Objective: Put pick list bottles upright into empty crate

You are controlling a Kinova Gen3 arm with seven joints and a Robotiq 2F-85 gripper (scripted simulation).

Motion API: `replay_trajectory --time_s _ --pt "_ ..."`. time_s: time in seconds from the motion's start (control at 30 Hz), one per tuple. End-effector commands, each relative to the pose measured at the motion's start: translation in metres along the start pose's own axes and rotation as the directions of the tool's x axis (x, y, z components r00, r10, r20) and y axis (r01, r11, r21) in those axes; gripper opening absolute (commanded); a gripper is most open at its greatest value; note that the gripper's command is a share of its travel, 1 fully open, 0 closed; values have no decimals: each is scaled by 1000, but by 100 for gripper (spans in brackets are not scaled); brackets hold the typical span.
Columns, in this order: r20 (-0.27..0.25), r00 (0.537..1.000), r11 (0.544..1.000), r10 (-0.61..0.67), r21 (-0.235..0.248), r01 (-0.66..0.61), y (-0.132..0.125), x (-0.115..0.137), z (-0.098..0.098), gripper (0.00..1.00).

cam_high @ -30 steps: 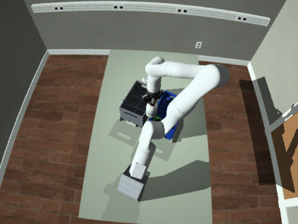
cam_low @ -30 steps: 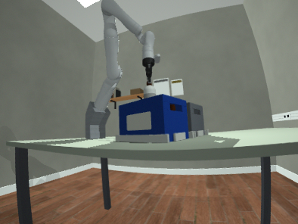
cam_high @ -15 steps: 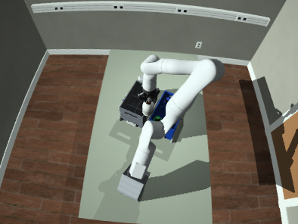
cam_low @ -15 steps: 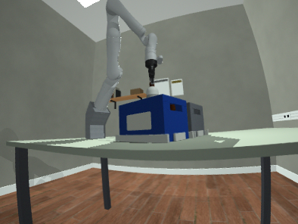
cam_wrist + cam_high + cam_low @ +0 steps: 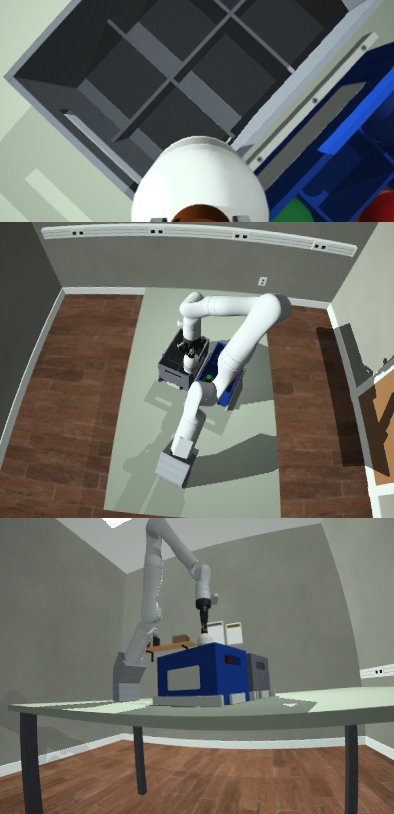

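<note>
Tool (image 5: pixel 190 351) (image 5: pixel 204 629) (image 5: pixel 200 219), nearly closed on the brown-capped white bottle (image 5: pixel 190 363) (image 5: pixel 205 639) (image 5: pixel 200 173); centre it over a compartment ahead, then lower upright.

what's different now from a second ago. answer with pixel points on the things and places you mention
The gripper (image 5: pixel 191 353) (image 5: pixel 204 629) (image 5: pixel 200 218) has carried the white bottle (image 5: pixel 190 363) (image 5: pixel 205 639) (image 5: pixel 200 173) leftward in the top view, away from the blue crate (image 5: pixel 223 402) (image 5: pixel 230 683) (image 5: pixel 346 129) and toward the near right part of the gray crate (image 5: pixel 172 376) (image 5: pixel 260 680) (image 5: pixel 274 109). Nothing was newly gripped or let go; the bottle was already held. Both crates stayed where they were.
</note>
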State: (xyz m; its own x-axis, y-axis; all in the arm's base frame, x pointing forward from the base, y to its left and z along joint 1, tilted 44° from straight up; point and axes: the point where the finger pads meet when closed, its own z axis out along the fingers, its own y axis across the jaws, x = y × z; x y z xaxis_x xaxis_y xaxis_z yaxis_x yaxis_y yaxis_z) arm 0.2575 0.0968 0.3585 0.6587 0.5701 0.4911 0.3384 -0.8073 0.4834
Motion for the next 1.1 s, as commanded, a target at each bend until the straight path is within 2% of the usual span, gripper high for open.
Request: replay_trajectory --time_s 0.0,0.57,1.07 --pt "-1 1000 1000 0 -1 0 -5 5 0 10" --pt "-1 1000 1000 0 -1 0 -28 28 0 10" --pt "-1 1000 1000 0 -1 0 -28 27 0 10"
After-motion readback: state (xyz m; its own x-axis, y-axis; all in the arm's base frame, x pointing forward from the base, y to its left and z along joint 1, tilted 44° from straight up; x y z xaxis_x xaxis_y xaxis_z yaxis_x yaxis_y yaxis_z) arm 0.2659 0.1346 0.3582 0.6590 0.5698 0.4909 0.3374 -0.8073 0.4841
